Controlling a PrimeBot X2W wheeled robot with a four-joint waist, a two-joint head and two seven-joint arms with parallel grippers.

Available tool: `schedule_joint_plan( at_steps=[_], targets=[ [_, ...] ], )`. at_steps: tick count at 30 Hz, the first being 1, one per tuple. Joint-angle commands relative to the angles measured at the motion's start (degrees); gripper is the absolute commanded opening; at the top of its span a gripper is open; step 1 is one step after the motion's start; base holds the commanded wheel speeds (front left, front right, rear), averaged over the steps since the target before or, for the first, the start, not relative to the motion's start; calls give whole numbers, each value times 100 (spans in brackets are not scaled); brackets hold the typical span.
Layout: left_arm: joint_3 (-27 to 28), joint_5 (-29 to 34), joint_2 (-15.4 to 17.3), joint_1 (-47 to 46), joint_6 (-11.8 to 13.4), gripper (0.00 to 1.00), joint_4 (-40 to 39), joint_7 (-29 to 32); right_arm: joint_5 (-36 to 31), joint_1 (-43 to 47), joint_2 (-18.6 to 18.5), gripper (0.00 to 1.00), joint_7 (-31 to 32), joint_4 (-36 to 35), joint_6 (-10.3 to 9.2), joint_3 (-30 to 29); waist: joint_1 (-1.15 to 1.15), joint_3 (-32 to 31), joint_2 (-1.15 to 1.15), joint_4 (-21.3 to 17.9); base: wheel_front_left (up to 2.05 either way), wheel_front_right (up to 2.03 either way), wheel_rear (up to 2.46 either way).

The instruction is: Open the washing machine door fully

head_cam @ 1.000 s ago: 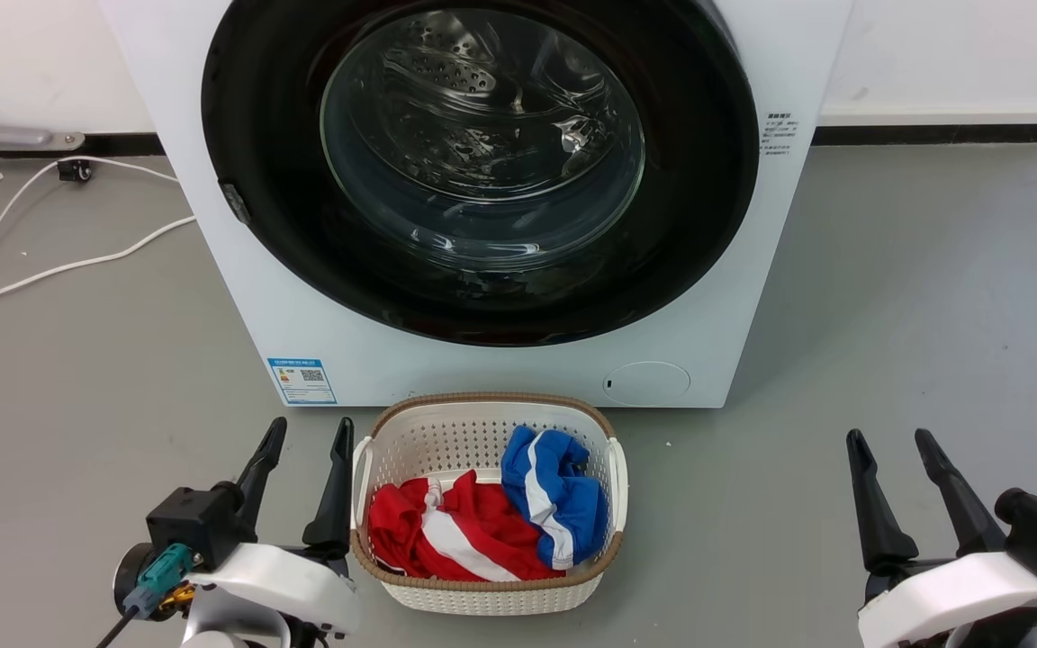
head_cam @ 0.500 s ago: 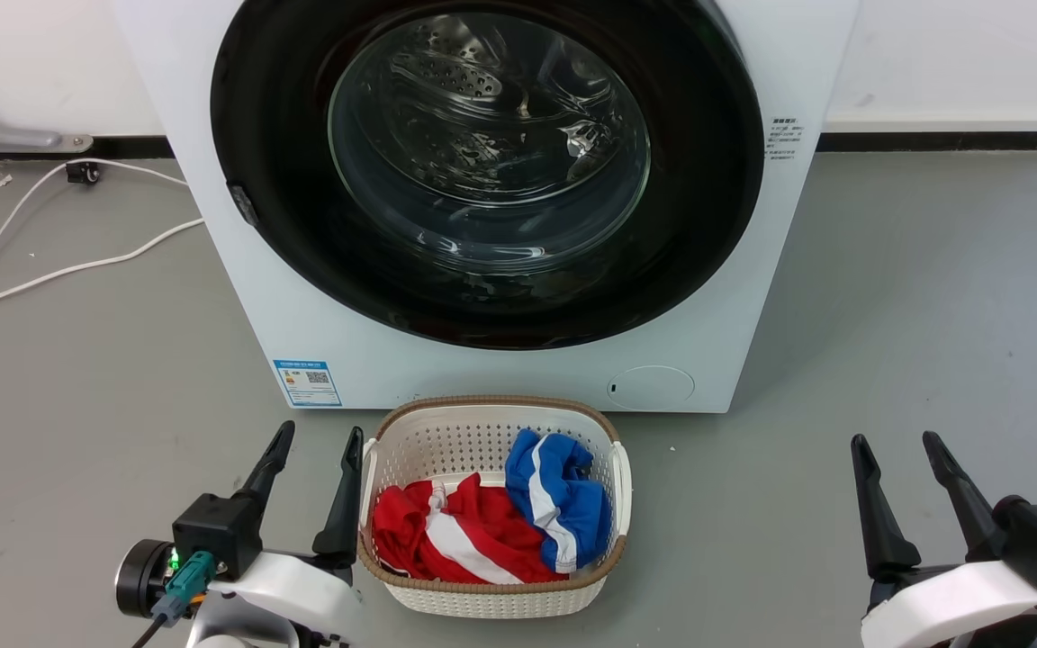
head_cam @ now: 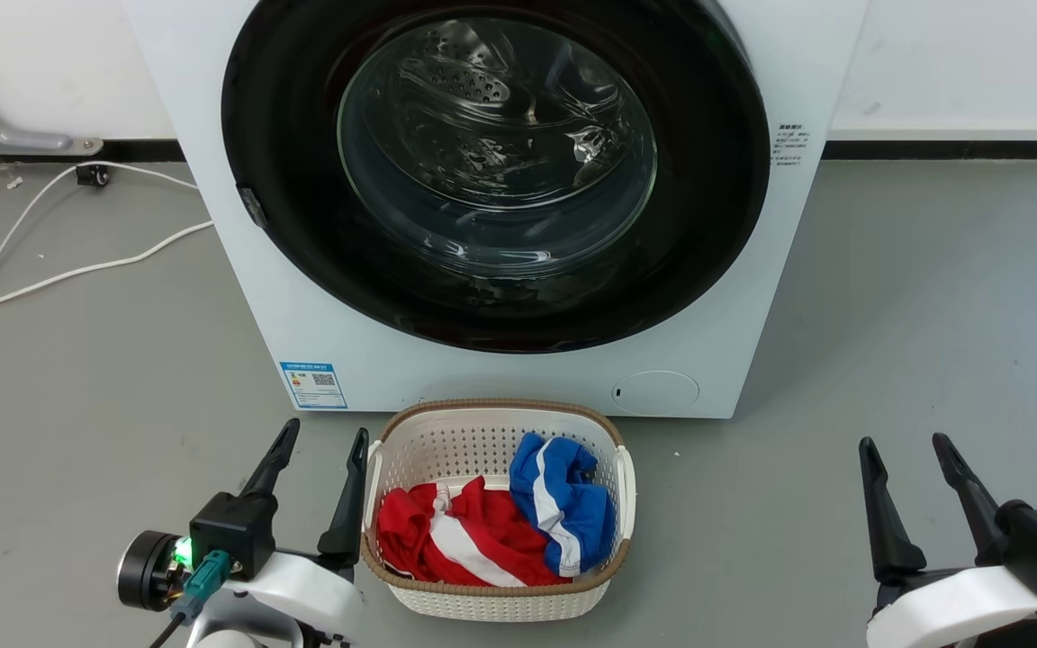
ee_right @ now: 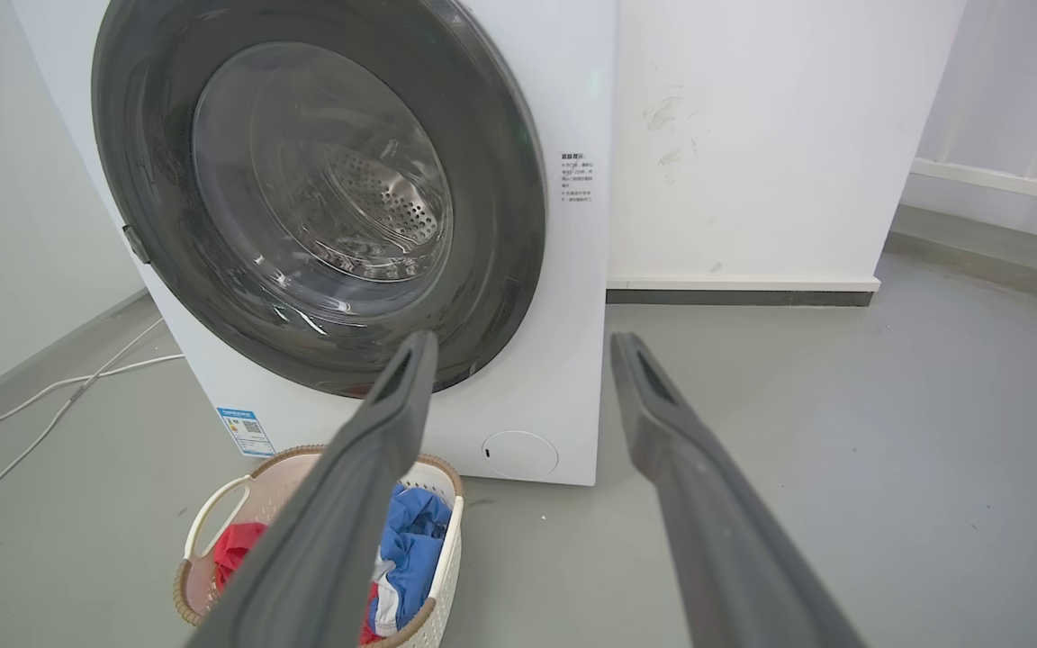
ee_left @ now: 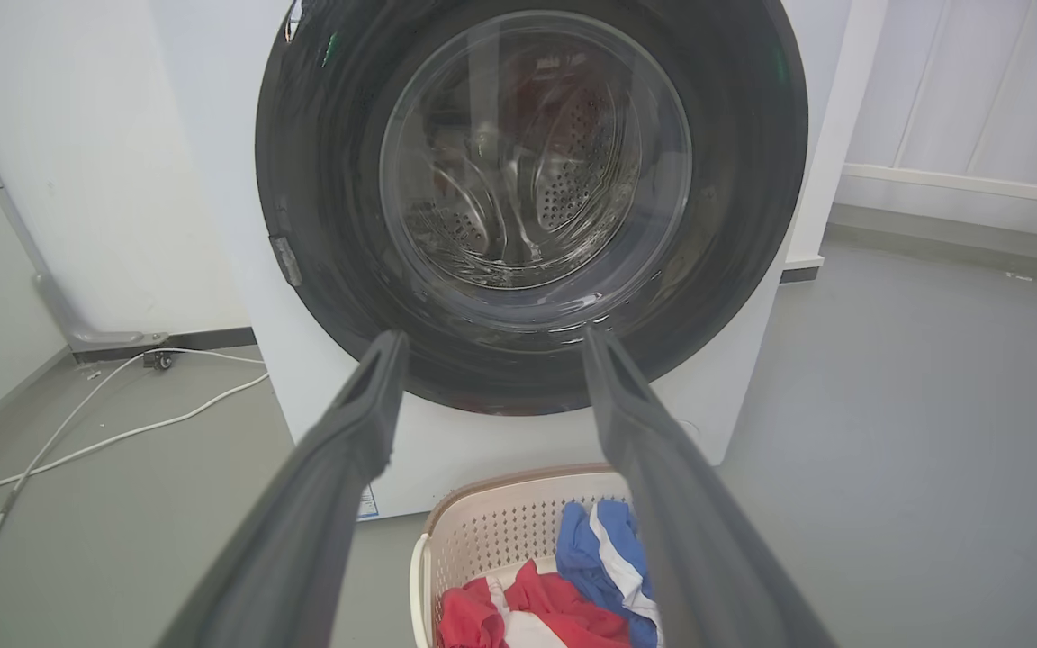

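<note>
Against a second ago, the whole head view has slid a little, so it is your camera that has moved: the washing machine (head_cam: 518, 378) sits slightly further right and lower in that view, and nothing around it has changed place. The one real change is on the left wrist, which has turned a little.

Your left gripper (head_cam: 326, 428) hangs low in front of the washing machine's left lower corner, fingers spread wide with nothing between them, well short of the front panel. The laundry basket (head_cam: 491, 594), holding red and blue clothes, stands on the floor just before the middle of the machine. Your right gripper (head_cam: 902, 440) hangs out past the machine's right side, equally wide and empty.

The washing machine door (head_cam: 302, 225) covers most of the machine's front. It is a glossy black disc lying flat against the panel, closed. A small grey latch piece (head_cam: 254, 207) sits on its left edge. Its clear bulging window (head_cam: 496, 144) shows the perforated steel drum behind. Below the door, a blue label (head_cam: 313, 385) marks the left of the panel and a round hatch (head_cam: 655, 393) the right.
</note>
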Motion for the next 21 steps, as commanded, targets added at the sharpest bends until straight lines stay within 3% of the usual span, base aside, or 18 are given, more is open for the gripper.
schedule_joint_plan(
  at_steps=[1, 21],
  targets=[
    [-2, 109, 11, -86, -22, 100, 20, -57, -77, 80, 21, 100, -52, -5, 0, -11, 0, -4, 0, 0, 0, 0, 0],
    [95, -117, -49, -135, -82, 100, 178, -81, -25, 38, 22, 100, -66, 169, 0, -78, 0, -1, 0, 21, 0, 0, 0]
  ],
)
